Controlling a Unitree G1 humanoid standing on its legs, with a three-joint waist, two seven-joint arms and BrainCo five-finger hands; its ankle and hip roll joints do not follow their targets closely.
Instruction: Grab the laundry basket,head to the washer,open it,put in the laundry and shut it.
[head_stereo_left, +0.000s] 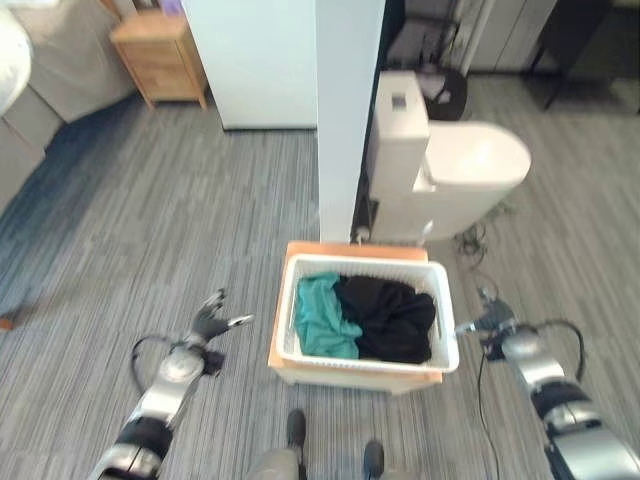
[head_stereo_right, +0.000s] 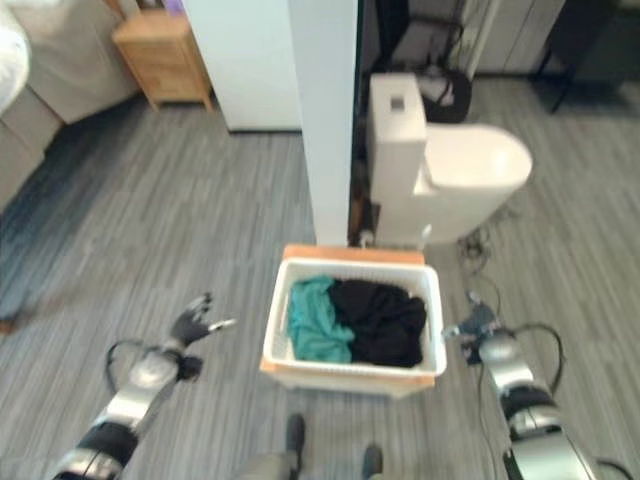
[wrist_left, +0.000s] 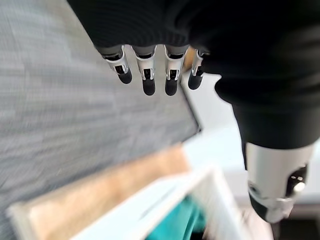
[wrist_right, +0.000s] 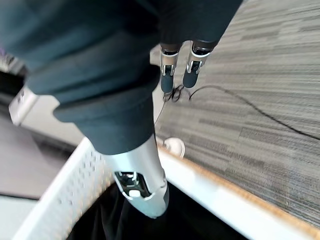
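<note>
A white laundry basket (head_stereo_left: 360, 366) stands on a small wooden-topped table in front of me. It holds a teal cloth (head_stereo_left: 322, 316) on its left and black clothing (head_stereo_left: 395, 318) on its right. My left hand (head_stereo_left: 210, 323) hovers open over the floor, a hand's width left of the basket, touching nothing. My right hand (head_stereo_left: 491, 318) is open close beside the basket's right rim. The left wrist view looks past straight fingers (wrist_left: 147, 76) to the basket rim (wrist_left: 200, 186). In the right wrist view the thumb (wrist_right: 142, 186) hangs over the basket's perforated wall (wrist_right: 75, 191).
A white toilet (head_stereo_left: 450, 160) stands just behind the basket, beside a white partition (head_stereo_left: 350, 120). Cables (head_stereo_left: 475, 242) lie on the floor at the toilet's base. A wooden bedside cabinet (head_stereo_left: 160, 55) is at the far left. Grey striped floor lies open to the left.
</note>
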